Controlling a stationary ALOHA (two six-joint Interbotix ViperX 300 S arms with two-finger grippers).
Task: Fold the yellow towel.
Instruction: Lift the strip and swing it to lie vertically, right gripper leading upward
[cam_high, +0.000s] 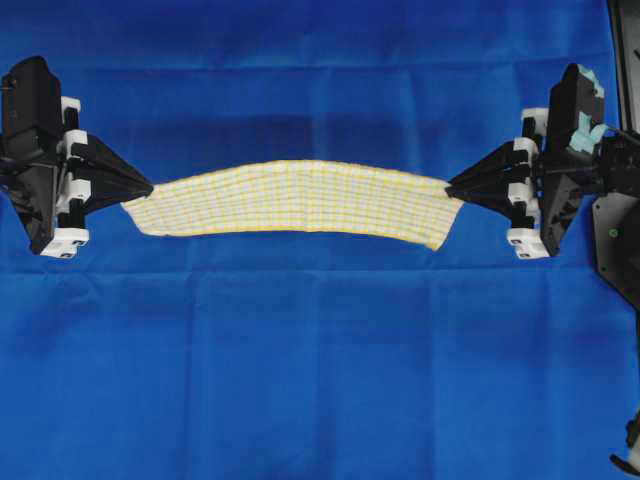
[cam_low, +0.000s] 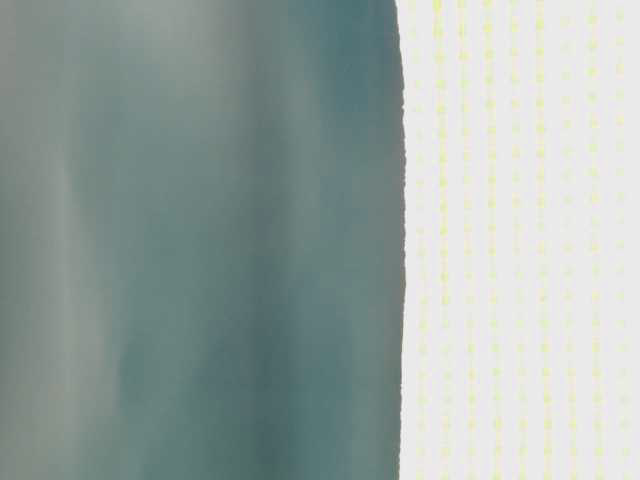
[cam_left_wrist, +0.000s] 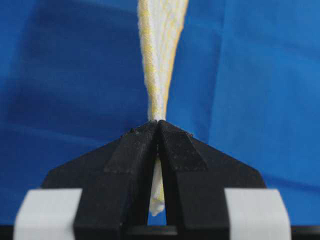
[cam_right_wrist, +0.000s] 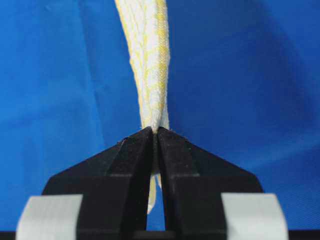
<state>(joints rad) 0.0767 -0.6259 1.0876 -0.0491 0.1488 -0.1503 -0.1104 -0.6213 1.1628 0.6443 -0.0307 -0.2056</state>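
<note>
Two claws pinch the yellow towel (cam_high: 300, 197) ends: left claw (cam_high: 150, 187) at 9 o'clock, right claw (cam_high: 450, 186) at 3, both clamped on cloth. Towel hangs stretched above the blue cloth (cam_high: 320, 380); likely best to keep tension even, lower both ends level so edges align

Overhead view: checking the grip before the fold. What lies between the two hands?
Only the yellow towel, stretched from the left hand to the right hand, over the blue cloth.
</note>
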